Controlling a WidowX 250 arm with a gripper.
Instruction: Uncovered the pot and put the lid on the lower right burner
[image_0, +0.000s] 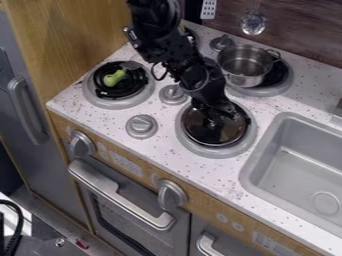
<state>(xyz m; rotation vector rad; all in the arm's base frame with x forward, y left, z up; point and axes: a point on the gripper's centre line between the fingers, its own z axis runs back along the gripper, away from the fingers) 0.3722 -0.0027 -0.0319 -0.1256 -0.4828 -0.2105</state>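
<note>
The black gripper hangs over the lower right burner, right at the top of the lid. That dark glass lid with a thin metal rim lies roughly level on the burner, its upper part hidden behind the gripper. Behind and to the right, the metal pot stands uncovered on the upper right burner, a little left of the burner's middle.
A green object lies on the black lower left burner. Grey knobs stand between the burners. The grey sink is at the right, and a metal utensil hangs at the back wall.
</note>
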